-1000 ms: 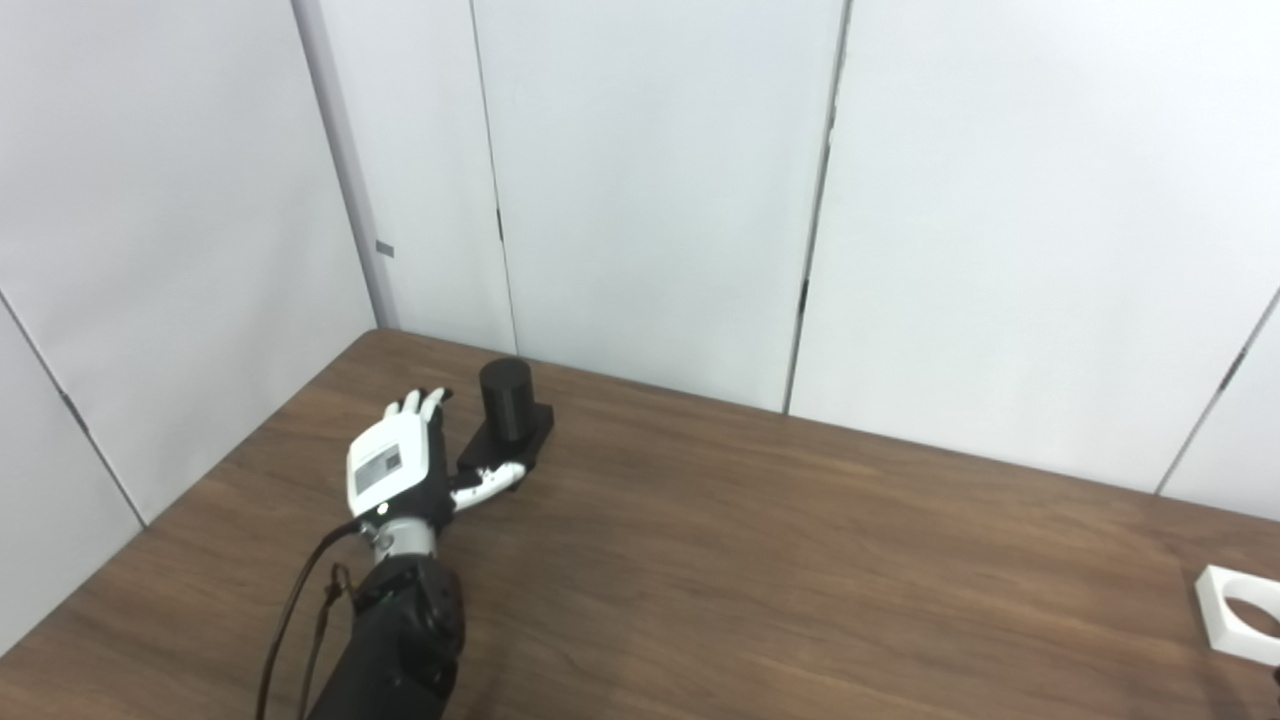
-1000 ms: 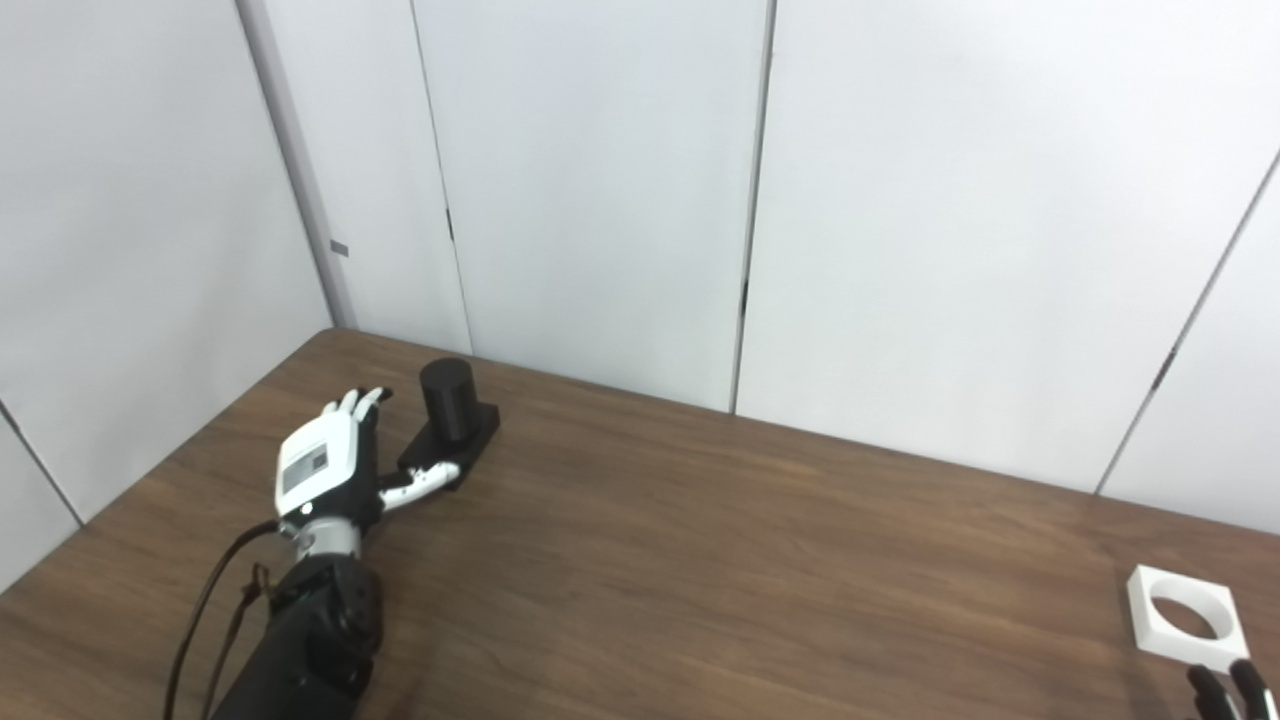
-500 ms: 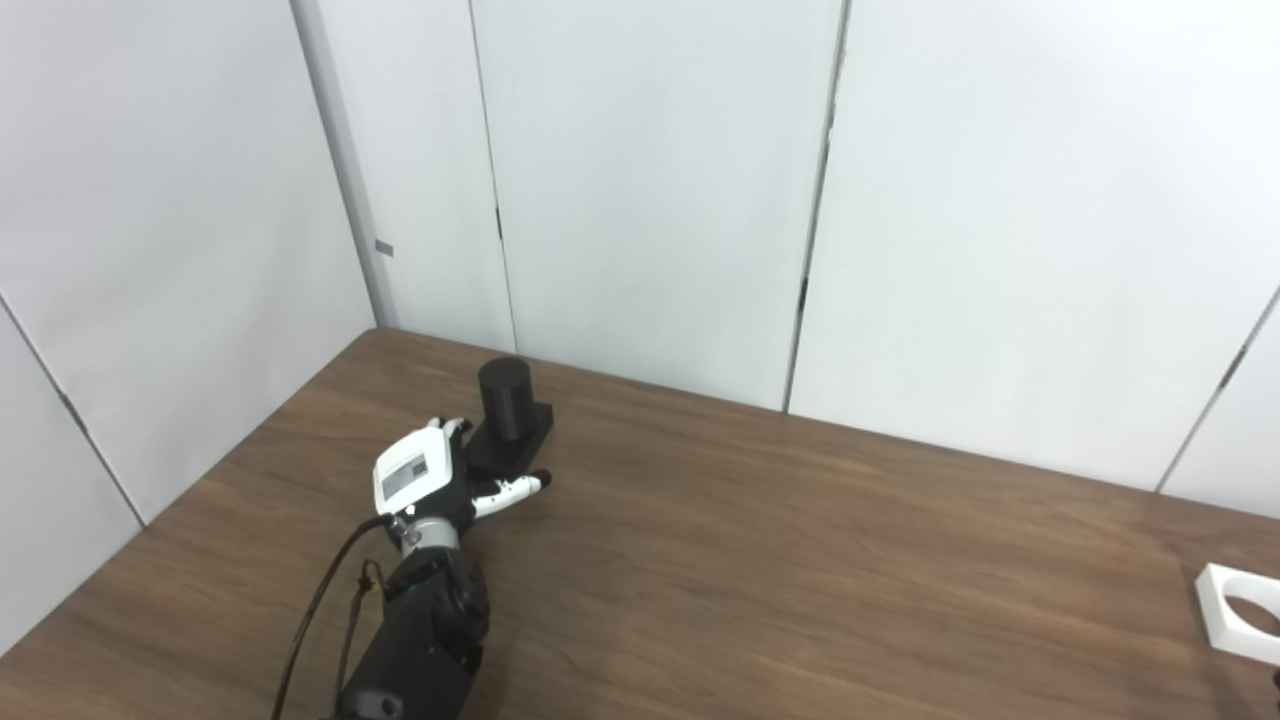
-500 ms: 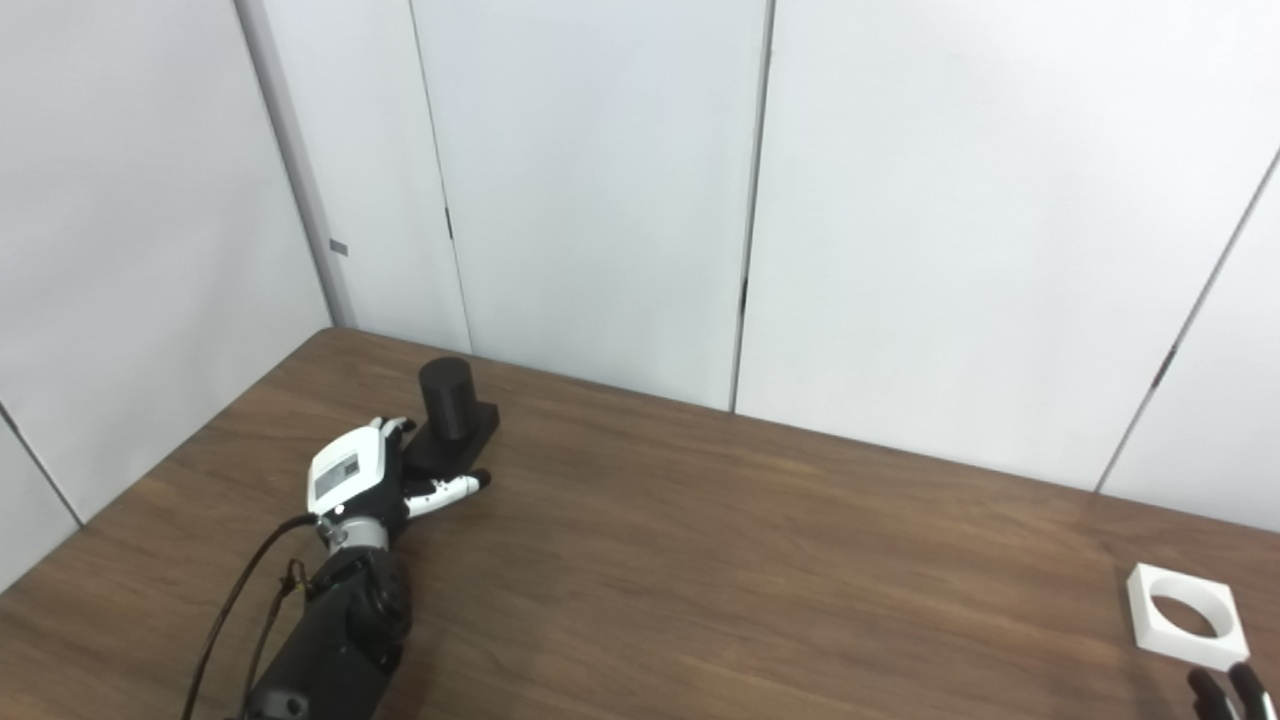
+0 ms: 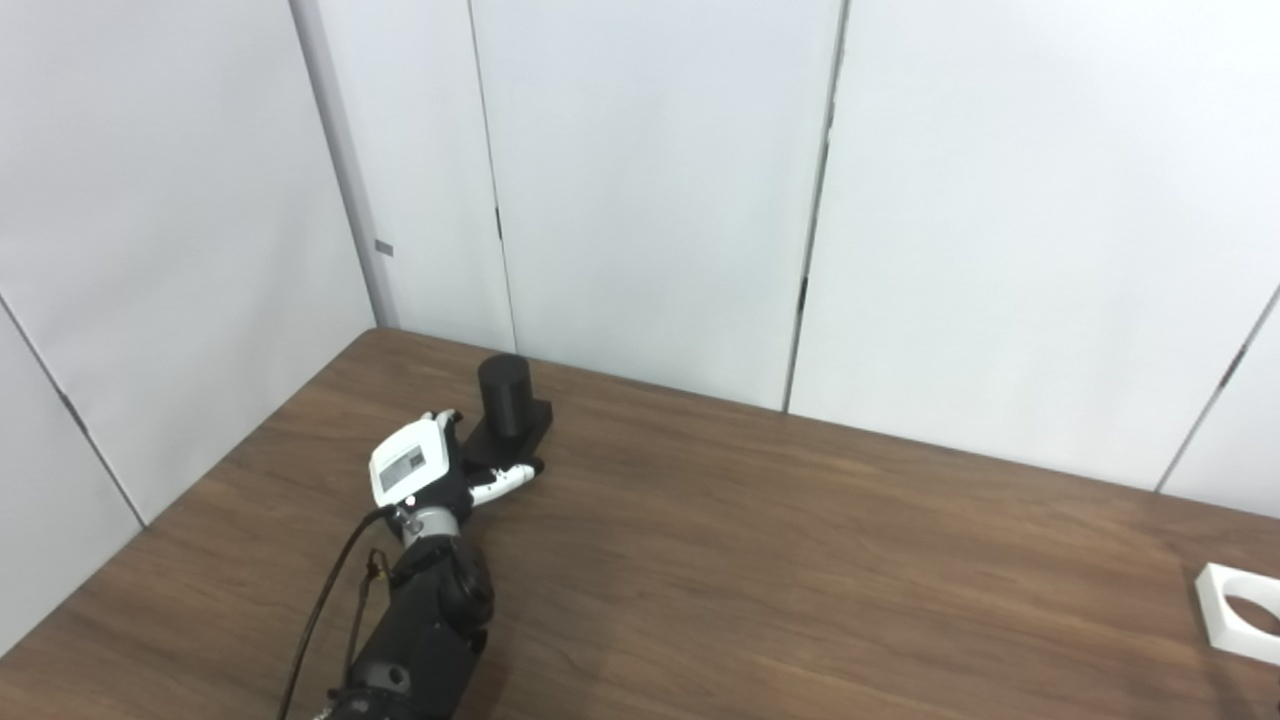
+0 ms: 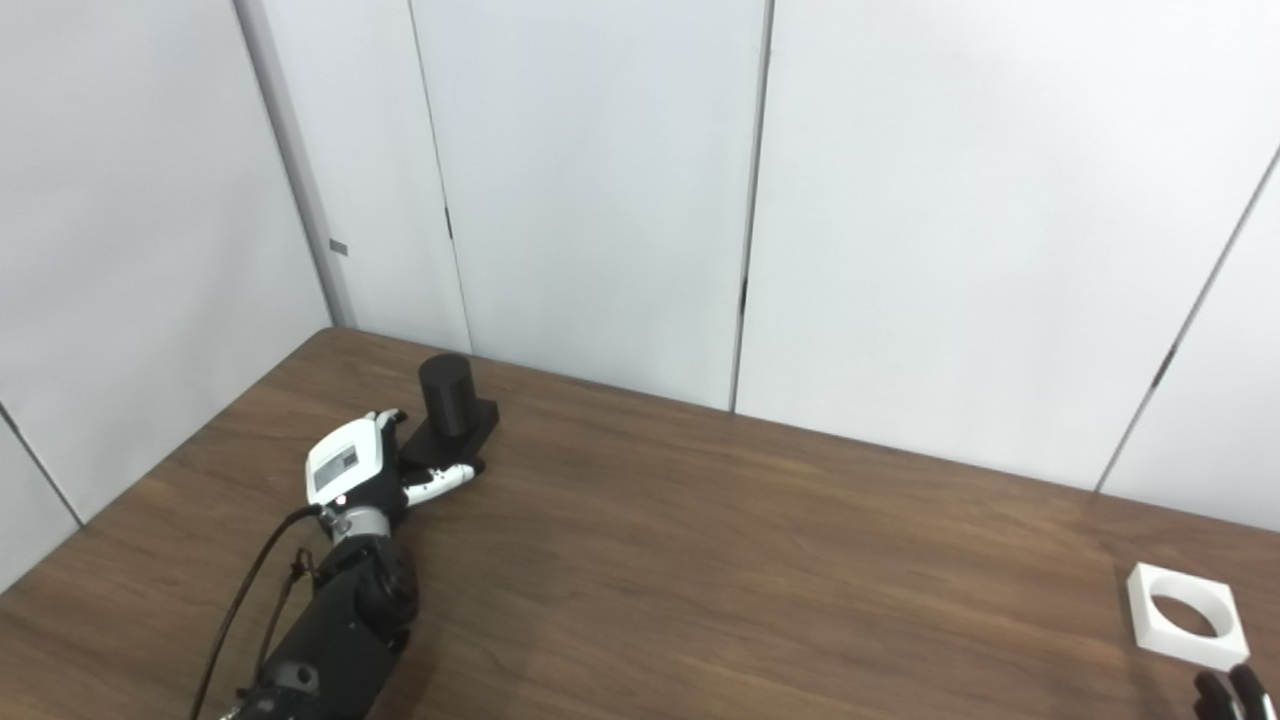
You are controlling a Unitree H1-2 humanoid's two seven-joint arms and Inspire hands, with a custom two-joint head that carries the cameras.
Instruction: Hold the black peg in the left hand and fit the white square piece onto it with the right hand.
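Toward the far left corner of the table (image 5: 760, 560) stands the black peg (image 5: 505, 396), an upright cylinder with its long axis vertical, rising from a flat black base whose near end points back toward the robot. Just on the near side of the peg, at that base, sits the left hand (image 5: 418, 472): its white back faces up, its fingers reach forward along the left edge of the base and its thumb lies across the base's near end. The hand seems to be closing around the base, but the contact is hidden beneath the palm, so whether it grips yet cannot be told. From this hand the peg lies directly ahead and slightly right, close enough that, as I judge it, only a firm closing and a lift are needed.

Well apart from the peg, across the table at its near right edge, lies the white square piece (image 6: 1185, 614), flat, with its round hole facing up. Just nearer than that piece, only the dark fingertips of the right hand (image 6: 1232, 693) show at the bottom edge; its state cannot be told. The left hand is plainly nearer the peg, the right nearer the white piece.
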